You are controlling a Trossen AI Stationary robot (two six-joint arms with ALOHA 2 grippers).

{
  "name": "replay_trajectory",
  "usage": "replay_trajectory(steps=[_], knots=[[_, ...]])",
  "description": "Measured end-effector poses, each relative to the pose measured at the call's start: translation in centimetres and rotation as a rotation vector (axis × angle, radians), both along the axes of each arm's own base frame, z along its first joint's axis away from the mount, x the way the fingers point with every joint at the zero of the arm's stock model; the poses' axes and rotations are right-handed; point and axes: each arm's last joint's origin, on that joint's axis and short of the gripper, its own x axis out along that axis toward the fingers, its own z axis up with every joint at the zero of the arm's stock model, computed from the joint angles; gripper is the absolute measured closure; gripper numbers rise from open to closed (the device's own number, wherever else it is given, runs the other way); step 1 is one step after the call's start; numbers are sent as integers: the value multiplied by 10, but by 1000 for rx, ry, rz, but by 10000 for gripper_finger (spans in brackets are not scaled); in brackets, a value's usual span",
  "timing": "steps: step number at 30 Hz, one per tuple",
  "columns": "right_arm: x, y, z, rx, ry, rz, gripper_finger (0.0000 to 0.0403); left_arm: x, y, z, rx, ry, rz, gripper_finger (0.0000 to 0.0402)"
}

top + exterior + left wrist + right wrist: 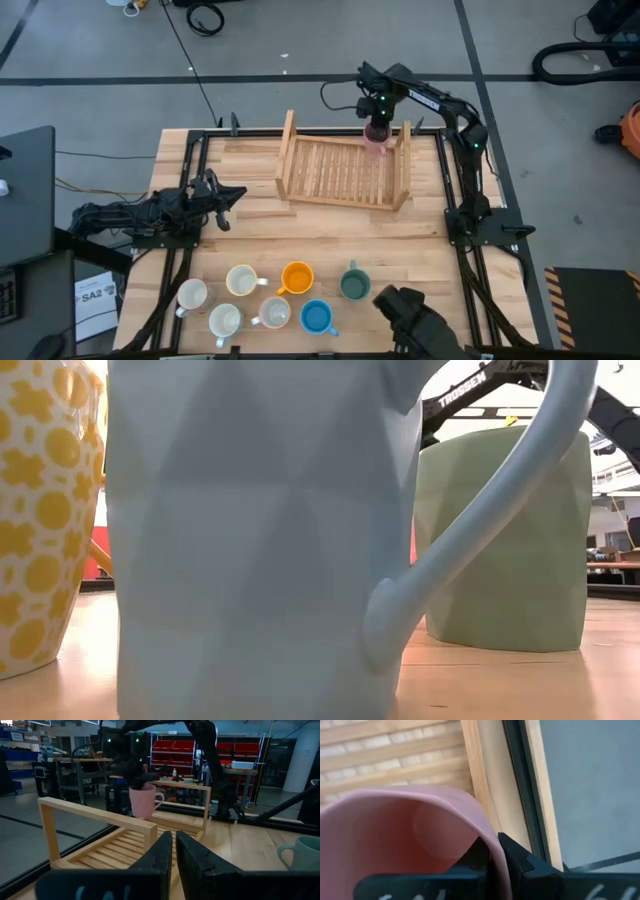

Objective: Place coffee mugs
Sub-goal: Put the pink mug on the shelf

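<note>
My right gripper (378, 122) is shut on the pink mug (377, 138) over the far right corner of the wooden slatted rack (340, 170). The left wrist view shows the pink mug (144, 801) upright above the rack's far end. Seven more mugs stand on their bases by the near edge: several white ones (241, 280), an orange one (297, 277), a blue one (317, 317) and a dark teal one (354, 285). My left gripper (232, 195) waits shut at the table's left side, left of the rack. My right gripper pinches the pink mug's rim (496, 851), one finger (479, 854) inside the cup and one (519, 859) outside its wall. It comes from above, pointing down. The mug hangs upright below the fingers, lifted clear of the rack, handle (159, 799) sticking out sideways.
The rack has raised end rails (288, 150) on its left and right (404, 165). The low view is filled by the blue mug (260, 540), with the teal mug (510, 550) behind it and a yellow-patterned mug (35, 510) to its left. Bare tabletop (320, 235) lies between rack and mugs.
</note>
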Motion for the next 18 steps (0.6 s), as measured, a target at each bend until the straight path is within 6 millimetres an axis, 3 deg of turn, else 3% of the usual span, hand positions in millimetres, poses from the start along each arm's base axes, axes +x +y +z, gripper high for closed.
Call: replay_trajectory(steps=[5, 18], knots=[[3, -1, -17, 51, 45, 13, 372, 0, 0, 0, 0, 0, 0, 372], [2, 1, -36, 51, 95, 55, 372, 0, 0, 0, 0, 0, 0, 372]])
